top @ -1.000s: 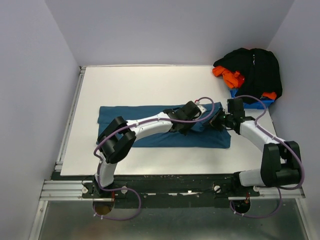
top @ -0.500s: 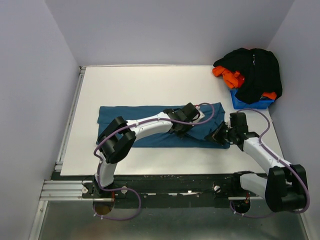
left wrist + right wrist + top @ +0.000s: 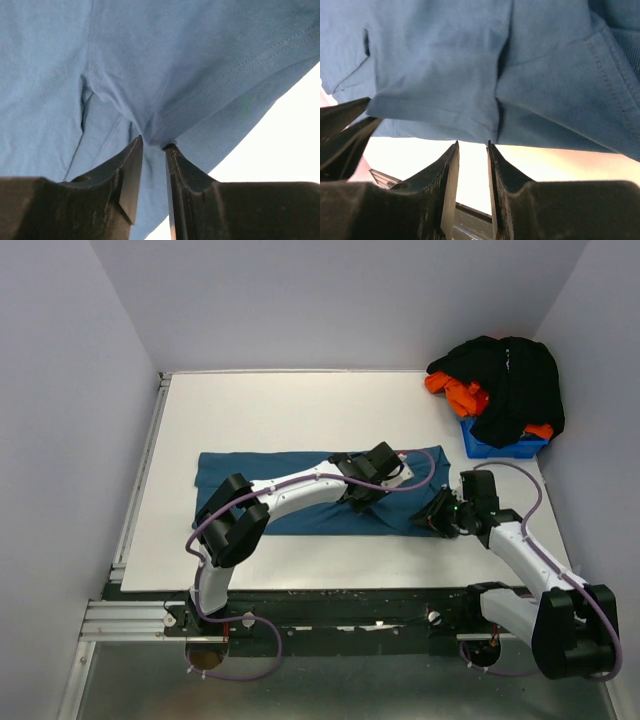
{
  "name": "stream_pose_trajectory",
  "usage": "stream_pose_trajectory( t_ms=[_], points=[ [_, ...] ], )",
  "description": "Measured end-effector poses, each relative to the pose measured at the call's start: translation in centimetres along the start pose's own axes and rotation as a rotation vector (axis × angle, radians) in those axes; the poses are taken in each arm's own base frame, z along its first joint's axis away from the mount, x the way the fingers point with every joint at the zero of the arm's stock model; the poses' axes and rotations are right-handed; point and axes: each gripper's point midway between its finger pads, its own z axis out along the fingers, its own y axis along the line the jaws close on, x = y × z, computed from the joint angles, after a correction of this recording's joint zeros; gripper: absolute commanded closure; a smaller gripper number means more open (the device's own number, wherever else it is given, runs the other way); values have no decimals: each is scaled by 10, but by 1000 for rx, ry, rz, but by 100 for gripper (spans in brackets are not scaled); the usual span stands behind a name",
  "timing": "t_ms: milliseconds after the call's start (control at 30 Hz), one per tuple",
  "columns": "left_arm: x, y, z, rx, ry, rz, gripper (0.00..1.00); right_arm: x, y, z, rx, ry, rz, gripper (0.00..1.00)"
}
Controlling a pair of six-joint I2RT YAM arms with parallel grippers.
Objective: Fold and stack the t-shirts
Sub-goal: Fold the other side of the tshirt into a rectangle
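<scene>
The teal t-shirt [image 3: 290, 485] lies across the middle of the table [image 3: 300, 410], its long axis left to right. The left gripper [image 3: 152, 145] pinches a ridge of cloth near the shirt's middle between narrow fingers. The right gripper [image 3: 472, 144], at the near-right corner, is opening at the hem.

Stock count: shirts, bin, table, arms.
Teal-blue t-shirt [image 3: 262, 465]: one. Black t-shirt [image 3: 510, 375]: one visible as a single heap; whether more lie inside it cannot be told. Orange cloth [image 3: 455, 392]: two patches showing, so at least one orange shirt, exact number not countable. Blue bin [image 3: 490, 447]: one. Table [image 3: 290, 410]: one. Arms: two, namely left arm [image 3: 300, 488] and right arm [image 3: 520, 545]. Grippers: two, namely left gripper [image 3: 152, 145] and right gripper [image 3: 472, 144], two fingers apiece, four fingers in all.
</scene>
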Motion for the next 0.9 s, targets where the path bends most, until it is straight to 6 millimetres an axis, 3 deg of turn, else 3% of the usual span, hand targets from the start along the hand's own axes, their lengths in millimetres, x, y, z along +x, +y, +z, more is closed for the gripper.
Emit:
stream_pose_trajectory(
  t_ms=[67, 167, 267, 300, 400, 467, 700, 900],
  points=[
    [1, 2, -3, -9, 11, 4, 44, -6, 6, -6, 0, -17, -19, 61],
    [4, 4, -10, -18, 21, 2, 42, -21, 20, -16, -13, -68, -57, 63],
    [1, 8, -26, -34, 4, -14, 41, -35, 31, -23, -20, -115, -91, 73],
    [-1, 11, -33, -46, -7, -22, 44, -38, 33, -24, -20, -124, -97, 77],
    [-7, 19, -46, -85, -37, -57, 67, -39, 30, -21, -10, -120, -105, 93],
    [-11, 25, -51, -103, -63, -104, 72, -38, 27, -15, 4, -103, -103, 99],
    [-26, 44, -36, -77, -169, -383, 73, -32, 18, 8, 29, -28, -84, 99],
    [-27, 37, -4, -5, -176, -499, 73, -20, 4, 16, 56, 7, -63, 99]
  ],
)
